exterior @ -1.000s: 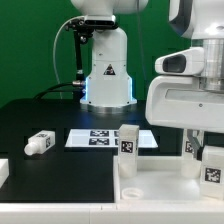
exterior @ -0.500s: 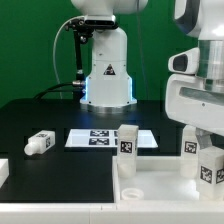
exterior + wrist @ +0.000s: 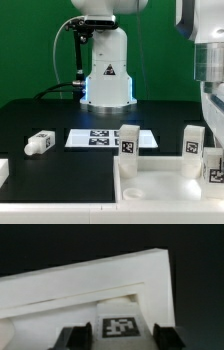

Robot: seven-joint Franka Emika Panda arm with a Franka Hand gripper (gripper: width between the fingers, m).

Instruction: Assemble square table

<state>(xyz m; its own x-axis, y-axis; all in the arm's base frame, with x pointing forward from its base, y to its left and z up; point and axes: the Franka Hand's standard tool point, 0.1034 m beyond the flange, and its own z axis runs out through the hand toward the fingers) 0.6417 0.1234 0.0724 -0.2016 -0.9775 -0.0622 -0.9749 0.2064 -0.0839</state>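
At 12 o'clock in the exterior view, behind the black table (image 3: 40,115), the robot's white base (image 3: 105,70) stands before a green backdrop (image 3: 30,40). Near the middle the marker board (image 3: 100,138) lies flat. At 9 o'clock a loose leg (image 3: 38,143) lies on its side on the table, well apart from the other parts. A white piece (image 3: 3,172) shows only partly at the frame edge near 8 o'clock. The tabletop slab (image 3: 165,190) fills the area from 6 to 4 o'clock. A first upright leg (image 3: 128,143) stands at its far corner just past centre, with its tag facing the camera. A second upright leg (image 3: 193,145) stands at the far edge near 3 o'clock. Just beside that one, nearer the camera at about 4 o'clock, the gripped leg (image 3: 213,167) is also upright. The arm (image 3: 210,70) comes down over it from 2 o'clock, and its fingers are hard to make out here.

From the wrist view, the gripper (image 3: 118,338) has its two dark fingers (image 3: 72,338) on either side of the gripped leg's tagged face, pinching it between them. Beyond the leg lies the slab, one corner of it outlined against the black table.
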